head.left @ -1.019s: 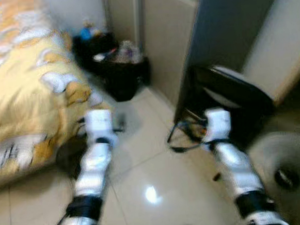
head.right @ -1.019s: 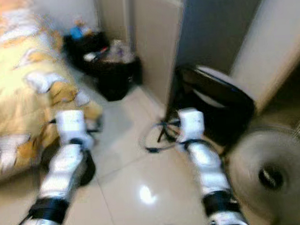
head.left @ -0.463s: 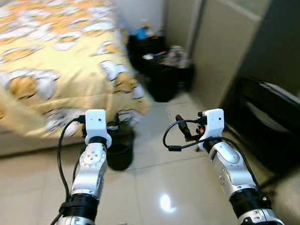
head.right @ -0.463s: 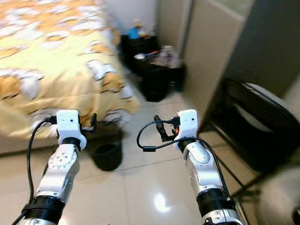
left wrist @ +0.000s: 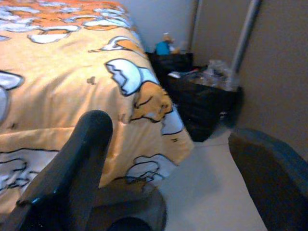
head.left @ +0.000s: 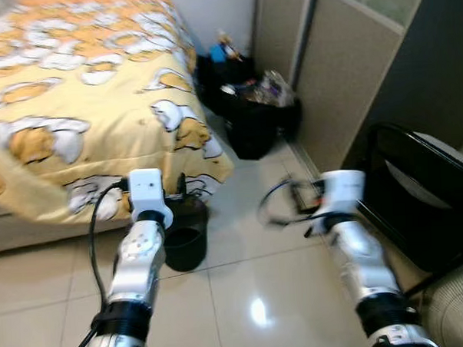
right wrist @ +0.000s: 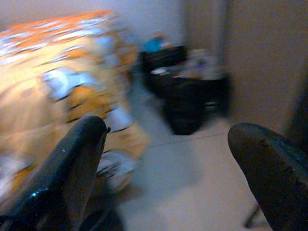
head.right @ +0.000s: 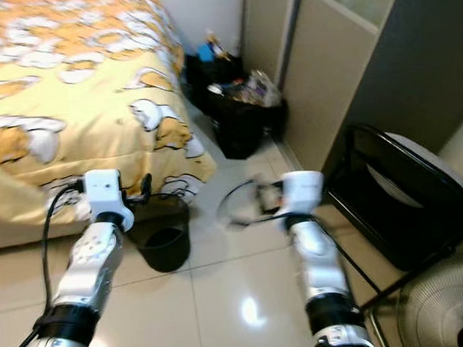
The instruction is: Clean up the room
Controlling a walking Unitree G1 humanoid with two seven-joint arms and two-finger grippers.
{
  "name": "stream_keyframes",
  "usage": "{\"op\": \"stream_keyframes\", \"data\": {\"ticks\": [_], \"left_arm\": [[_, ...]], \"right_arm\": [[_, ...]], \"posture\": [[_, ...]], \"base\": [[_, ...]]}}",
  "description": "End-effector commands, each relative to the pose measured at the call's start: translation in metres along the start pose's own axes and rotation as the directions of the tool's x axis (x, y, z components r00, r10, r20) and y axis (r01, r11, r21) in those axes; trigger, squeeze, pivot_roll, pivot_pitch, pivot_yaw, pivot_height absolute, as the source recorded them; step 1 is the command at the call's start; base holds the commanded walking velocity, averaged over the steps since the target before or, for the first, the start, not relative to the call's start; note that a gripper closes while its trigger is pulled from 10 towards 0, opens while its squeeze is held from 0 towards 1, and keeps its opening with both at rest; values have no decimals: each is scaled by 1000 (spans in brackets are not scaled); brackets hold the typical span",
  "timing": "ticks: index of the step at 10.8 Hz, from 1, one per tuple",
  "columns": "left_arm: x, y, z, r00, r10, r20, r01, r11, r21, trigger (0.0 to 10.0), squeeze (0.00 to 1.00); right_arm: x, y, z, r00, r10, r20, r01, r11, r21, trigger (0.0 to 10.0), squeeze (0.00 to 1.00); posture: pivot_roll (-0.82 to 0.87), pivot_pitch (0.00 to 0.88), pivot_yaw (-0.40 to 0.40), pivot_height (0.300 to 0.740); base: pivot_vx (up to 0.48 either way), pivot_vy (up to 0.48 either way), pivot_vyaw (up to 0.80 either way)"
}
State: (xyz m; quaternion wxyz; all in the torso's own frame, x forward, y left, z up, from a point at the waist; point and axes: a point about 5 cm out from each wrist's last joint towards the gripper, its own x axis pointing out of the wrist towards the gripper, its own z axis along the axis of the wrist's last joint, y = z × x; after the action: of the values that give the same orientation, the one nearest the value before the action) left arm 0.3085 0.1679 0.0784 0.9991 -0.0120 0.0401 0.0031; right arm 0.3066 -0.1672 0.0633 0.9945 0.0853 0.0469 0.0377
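With both the left gripper [left wrist: 163,159] and right gripper [right wrist: 166,159] spread and empty, the overfilled black trash bin [head.left: 256,119] far ahead beside the bed [head.left: 67,96] could tip if bumped.

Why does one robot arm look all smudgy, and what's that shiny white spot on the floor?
In the left eye view the right gripper is smeared by motion blur, while the left gripper looks sharp. The right wrist view is blurry all over, the bed just streaks. The left wrist view is clearer. The white spot is glare from a light on the glossy floor tiles.
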Motion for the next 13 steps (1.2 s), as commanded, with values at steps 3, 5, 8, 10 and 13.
{"op": "stream_keyframes", "data": {"ticks": [3, 5, 8, 10, 13], "left_arm": [[-16, 19, 3, 997, -62, 55, 64, 998, -26, 10000, 0], [-26, 18, -2, 998, -43, 55, 43, 999, 4, 10000, 0], [-18, 13, -2, 1000, 25, 12, -26, 998, 62, 10000, 0], [-20, 13, -4, 1000, 13, -3, -13, 999, 34, 10000, 0], [-16, 11, -5, 998, 59, -27, -57, 997, 43, 10000, 0]], "right_arm": [[-13, -29, 4, 1000, -19, 9, 19, 997, -74, 10000, 173], [-12, -29, 5, 1000, 24, -14, -25, 996, -90, 10000, 176], [-10, -14, -1, 996, 85, -33, -87, 993, -81, 10000, 227], [-10, -10, -6, 993, 91, -71, -97, 991, -91, 10000, 176], [-8, -7, -6, 994, 92, -66, -96, 993, -66, 10000, 180]], "posture": [[-46, 0, -13, 740], [-43, 0, -23, 740], [-33, 0, -34, 740], [-24, 0, -36, 740], [-21, 0, -36, 740]], "base": [[458, 0, 0], [229, 0, 0], [0, 0, 588], [0, 240, 0], [0, 479, 0]]}}
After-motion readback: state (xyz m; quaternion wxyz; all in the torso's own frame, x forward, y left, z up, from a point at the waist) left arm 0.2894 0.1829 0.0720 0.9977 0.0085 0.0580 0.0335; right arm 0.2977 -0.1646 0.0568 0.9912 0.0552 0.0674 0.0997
